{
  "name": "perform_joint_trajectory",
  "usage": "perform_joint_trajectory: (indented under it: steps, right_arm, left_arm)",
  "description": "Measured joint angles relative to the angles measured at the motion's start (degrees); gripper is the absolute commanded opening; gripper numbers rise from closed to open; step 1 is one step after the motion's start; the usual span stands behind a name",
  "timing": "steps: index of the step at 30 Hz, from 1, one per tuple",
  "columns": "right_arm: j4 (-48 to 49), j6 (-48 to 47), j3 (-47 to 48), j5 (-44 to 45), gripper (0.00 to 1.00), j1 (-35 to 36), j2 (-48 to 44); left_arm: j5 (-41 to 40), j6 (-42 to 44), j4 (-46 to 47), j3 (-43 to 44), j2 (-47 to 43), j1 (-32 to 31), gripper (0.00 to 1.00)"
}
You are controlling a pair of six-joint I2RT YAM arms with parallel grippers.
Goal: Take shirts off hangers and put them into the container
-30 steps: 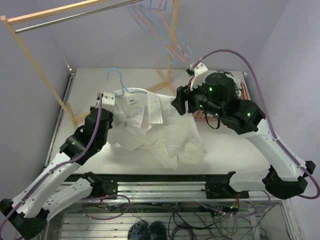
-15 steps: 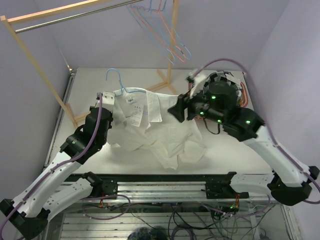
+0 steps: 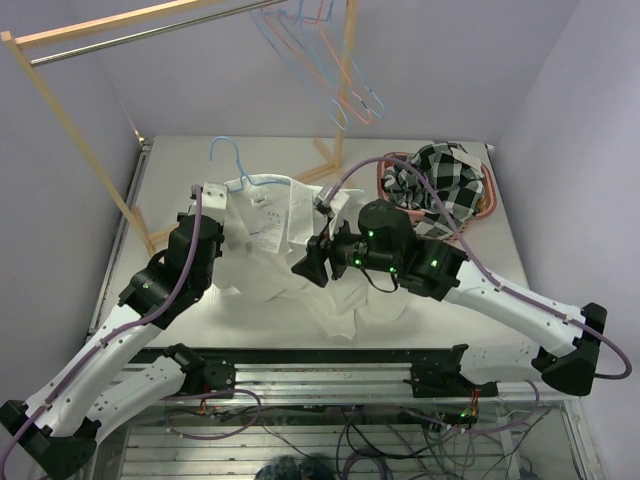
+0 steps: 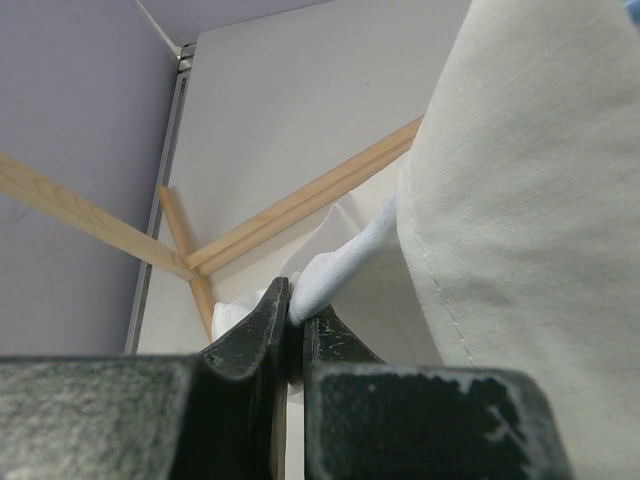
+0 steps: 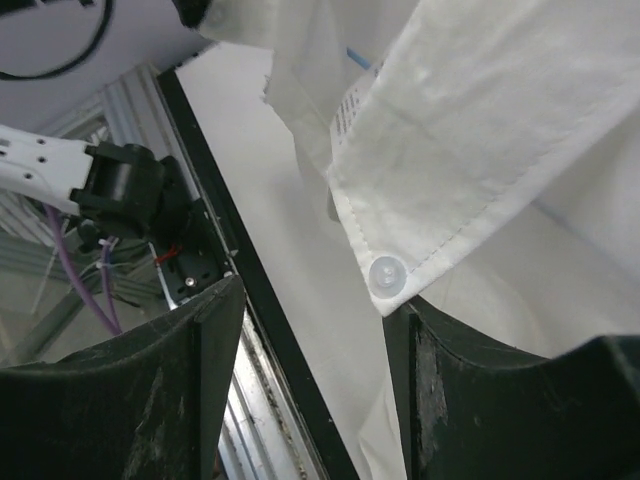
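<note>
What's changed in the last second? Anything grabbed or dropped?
The right gripper swung leftward from above the pink basket, jaws open, and is now over the edge of the white shirt; the checked shirt in the basket is uncovered. Nothing grabbed or released. The left gripper stays shut on the white shirt; blue hanger unmoved.

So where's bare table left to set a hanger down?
Bare: the far strip between the blue hanger and the rack's foot; the near right corner, beside the right arm. Crowded: the middle, under the white shirt; the basket, holding the checked shirt.
</note>
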Motion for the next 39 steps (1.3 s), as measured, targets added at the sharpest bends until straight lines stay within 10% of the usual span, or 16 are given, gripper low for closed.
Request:
perform_joint_trajectory:
  steps: [20, 39]
  right_arm:
    - [17.8, 7.7, -11.0, 39.8, 0.42, 11.0, 6.7]
    - [36.5, 7.3, -14.3, 56.5, 0.42, 18.1, 9.3]
  left_arm:
    - [0.5, 0.0, 0.0, 0.0, -1.4, 0.0, 0.07]
    - [1.3, 0.0, 0.0, 0.0, -1.6, 0.0, 0.07]
